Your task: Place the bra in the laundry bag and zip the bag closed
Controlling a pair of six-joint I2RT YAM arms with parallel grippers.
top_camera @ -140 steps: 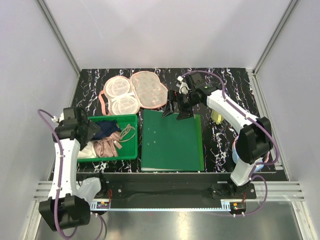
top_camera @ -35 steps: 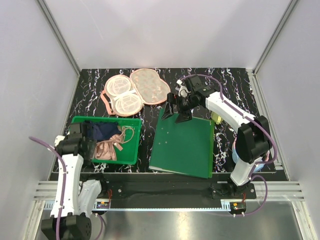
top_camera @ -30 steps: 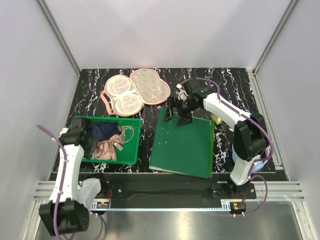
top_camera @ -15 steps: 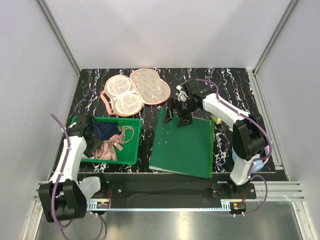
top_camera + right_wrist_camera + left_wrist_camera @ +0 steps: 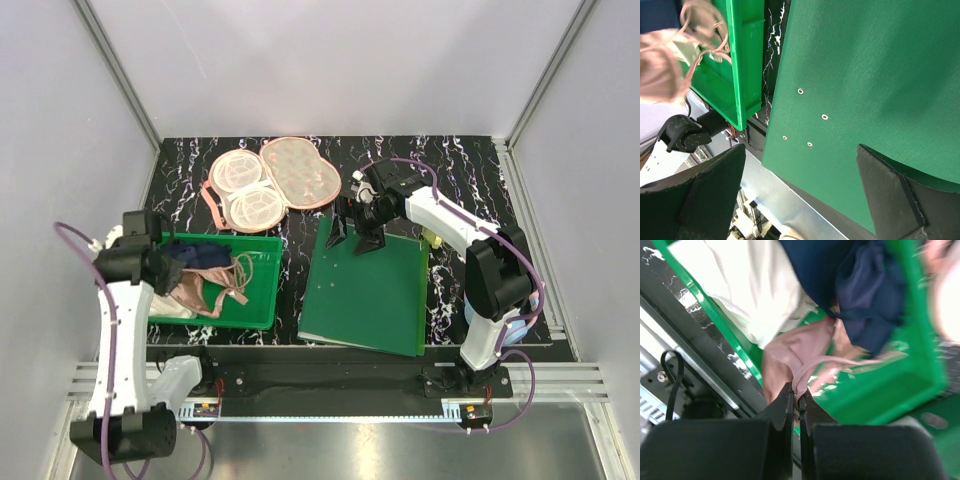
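Left end effector (image 5: 796,397): fingers pressed together, pinching a thin pink strap and a fold of the bra (image 5: 788,356); it hangs over the left part of the green bin (image 5: 250,237).
Right end effector (image 5: 352,236): spread wide and holding nothing, poised just above the far left corner of the green board (image 5: 370,290); the right wrist view shows the board's surface and the counter's metal edge between its two fingers.
Bra: lies inside the green bin, bunched in the middle and near part, pale pink with shiny cups; thin straps loop toward the bin's right wall. Most of it rests on the bin floor, and one end rises to the left end effector.
Laundry bag (image 5: 290,180): lies open on the counter (image 5: 180,170) at the far side, left of centre, spread flat in two oval halves side by side. The left half shows two pale round panels; the right half is peach with a small print. It is apart from the bra and from the left end effector, but its right edge is close to the right end effector.
Dark blue cloth (image 5: 200,254): in the far part of the bin, touching the bra.
White cloth (image 5: 757,295): in the left part of the bin, beside the blue cloth and the bra.
Green bin: on the left near part of the counter, just left of the board.
Green board: flat on the counter, centre near, slightly skewed, with four small metal studs showing in the right wrist view.
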